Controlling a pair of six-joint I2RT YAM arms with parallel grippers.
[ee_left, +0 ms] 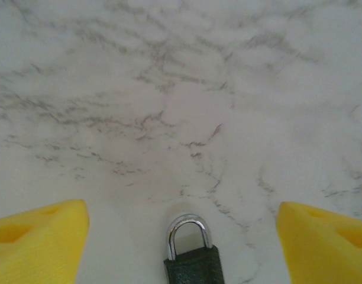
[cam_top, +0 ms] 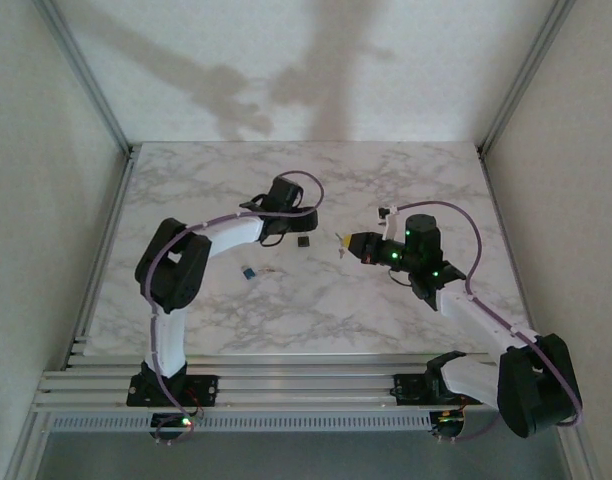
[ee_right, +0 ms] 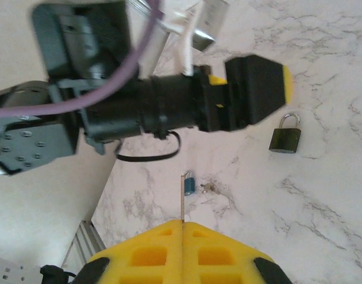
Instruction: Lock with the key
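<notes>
Padlock [cam_top: 304,241] and key have not met, so by my reading the task is at an early stage: the key is in hand, but fitting it and turning it are both left to do. The marble table [cam_top: 386,180] carries everything, and the lock lies flat on it near the centre of the top view, between the two arms. The left gripper [ee_left: 181,219] hangs over it with its yellow fingers [ee_left: 39,236] spread wide at the lower corners of the left wrist view, one on each side of the lock and touching neither side of it. The right gripper [ee_right: 182,231] sits at the bottom centre of its wrist view with its fingers pressed together on a thin metal strip that I take for the key [ee_right: 182,195], seen edge-on. The lock's long axis runs up and down in the left wrist view, with the silver loop towards the top and the dark body cut off by the bottom edge. Both legs of the loop seem to enter the body, though I cannot tell if it is latched, and the keyhole end is out of sight. The key's long axis also runs up and down in the right wrist view, tip towards the top, while the lock lies well apart at the right of that frame. A small blue padlock [ee_right: 188,184] lies on the marble well away from the key.
</notes>
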